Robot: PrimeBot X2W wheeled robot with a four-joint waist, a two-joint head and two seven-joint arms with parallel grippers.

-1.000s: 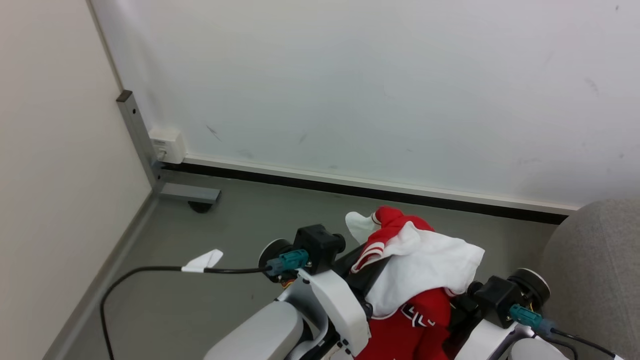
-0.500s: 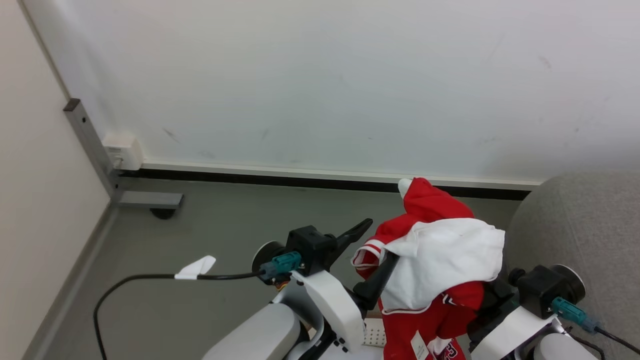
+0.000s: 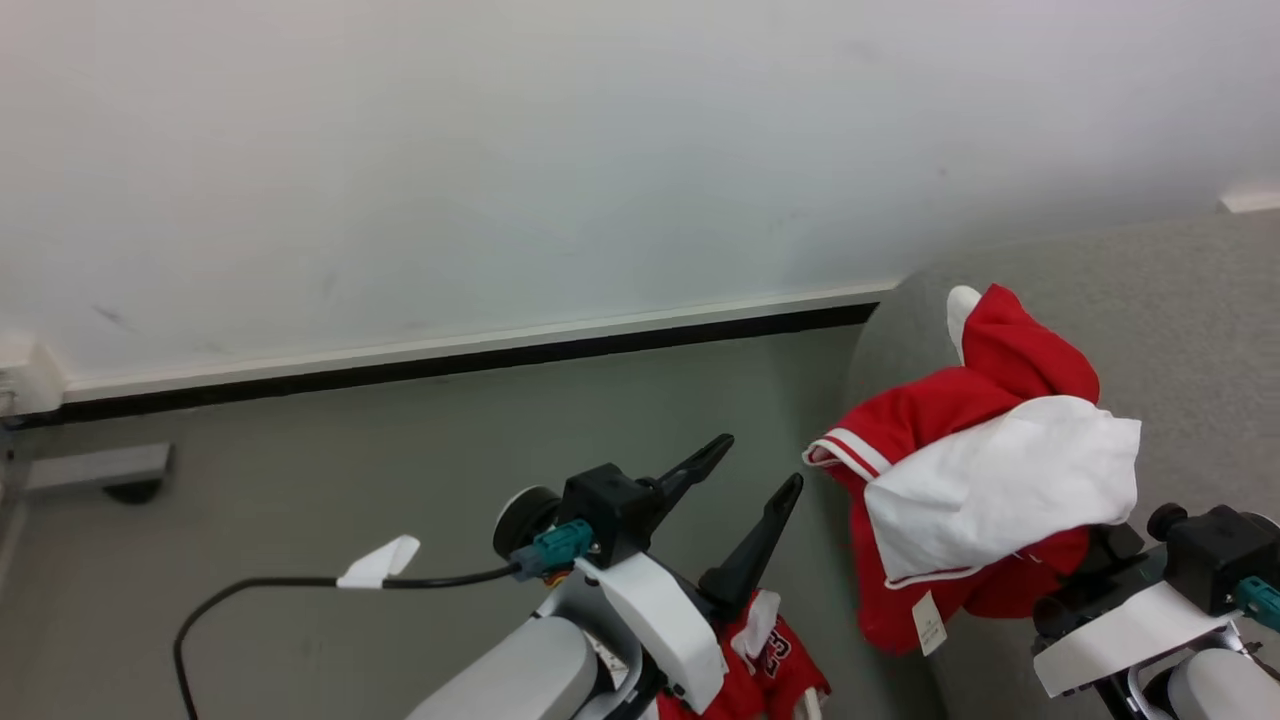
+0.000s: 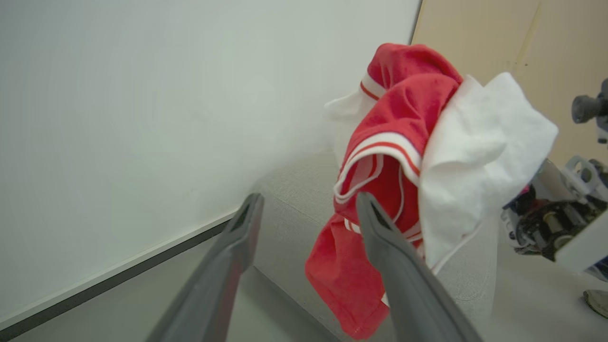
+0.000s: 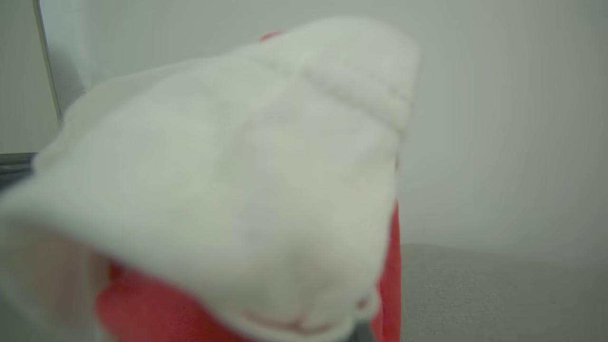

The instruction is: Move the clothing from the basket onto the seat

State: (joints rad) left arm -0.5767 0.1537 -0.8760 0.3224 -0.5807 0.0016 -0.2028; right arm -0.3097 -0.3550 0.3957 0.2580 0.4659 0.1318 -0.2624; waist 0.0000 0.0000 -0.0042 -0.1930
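Nearest, low in the head view: left gripper (image 3: 760,462), fingers spread wide, nothing between them, pointed up over the grey floor (image 3: 400,440). Tucked beneath its forearm: one red garment (image 3: 775,665) bearing a dark number, lying low and not yet lifted. Could not make out the basket around it.

To the right: right gripper (image 3: 1100,562), fingers buried under fabric, judged pressed together on the clothing bundle (image 3: 960,410) and carrying it aloft. Made up of one red piece with white-striped trim and one white piece (image 3: 1000,480) draped across it, one small label dangling below. Hung at the rounded corner of the seat (image 3: 1180,330), lower folds trailing past the seat's edge above the floor, not yet set down.

Farthest back: white wall (image 3: 500,150) with a dark skirting strip.

Counted: two grippers, one bundle in the air, one garment left below, one seat.

Likely trouble: if released here, could slide down the seat's side to the floor, with much of the cloth hanging off the corner instead of above the cushion. Could also cling to the hidden fingers on opening, being draped over them more than plainly pinched. Right wrist view smothered in blurred white fabric, so little help in judging the drop from that arm.
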